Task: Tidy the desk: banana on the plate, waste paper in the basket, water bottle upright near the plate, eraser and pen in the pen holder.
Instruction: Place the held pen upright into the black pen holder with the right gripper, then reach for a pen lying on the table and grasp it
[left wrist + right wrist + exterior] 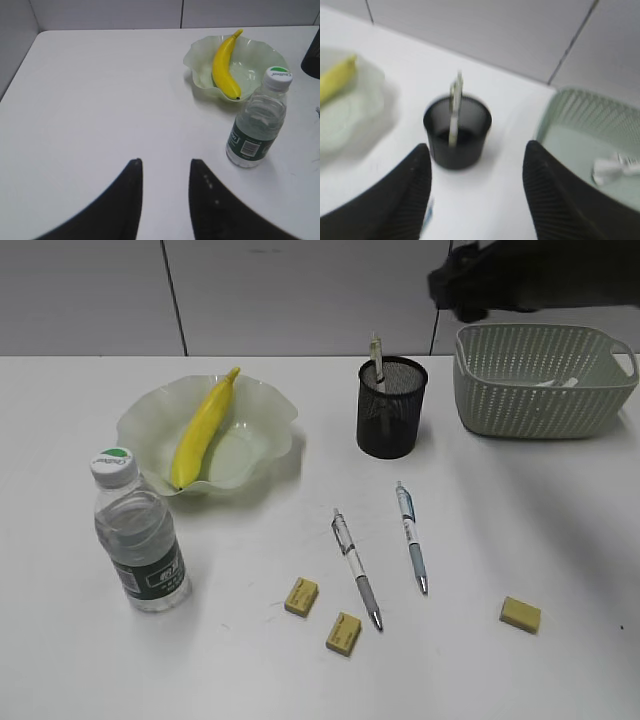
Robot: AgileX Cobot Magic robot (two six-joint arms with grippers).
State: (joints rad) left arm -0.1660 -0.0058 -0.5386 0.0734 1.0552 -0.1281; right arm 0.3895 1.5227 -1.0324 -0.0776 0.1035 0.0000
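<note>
Pens [357, 570] are lying on the tabletop [520, 540] near the erasers [301, 596], while my right fingers [415, 192] are spread and empty, high up to the right of the pen holder [457, 131]; my left fingers [131, 185] are parted, empty.

The exterior view looks down at a slant from the front of the desk [520, 540] toward the back wall, taking in much of the tabletop. The left wrist view sits low over the bare left side, facing the plate [200, 55] and water bottle [256, 125], which the exterior view shares. The right wrist view hangs closer, above the back right area, facing the pen holder [457, 132] and basket [590, 135]; it is blurred, so its exact tilt is hard to judge.
</note>
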